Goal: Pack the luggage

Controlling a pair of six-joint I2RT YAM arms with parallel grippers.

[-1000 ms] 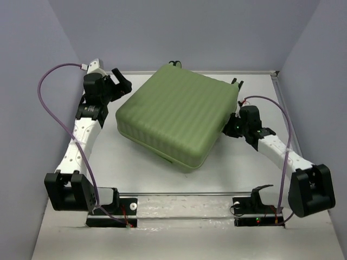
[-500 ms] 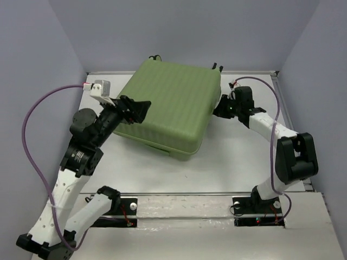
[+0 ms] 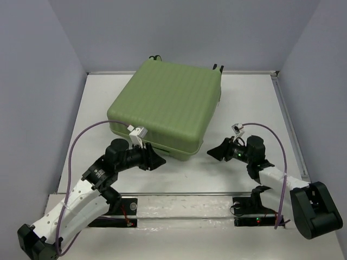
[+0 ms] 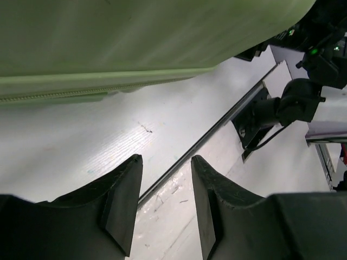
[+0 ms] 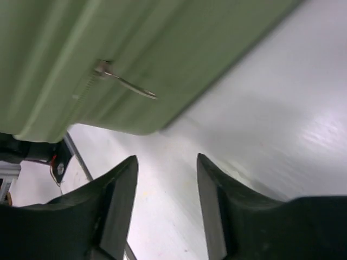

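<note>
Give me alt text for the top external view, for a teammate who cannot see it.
A large light green ribbed hard-shell suitcase lies closed and skewed on the white table. The left end effector and the right end effector point at its near corner, one from each side, both open and empty.

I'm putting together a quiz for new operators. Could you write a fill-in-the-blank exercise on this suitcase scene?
1. The luggage lies flat on the table with its lid ___.
2. The left tool and the right tool each hold ___.
3. The metal zipper pull shows in the ___ wrist view.
Missing words: closed; nothing; right.
</note>
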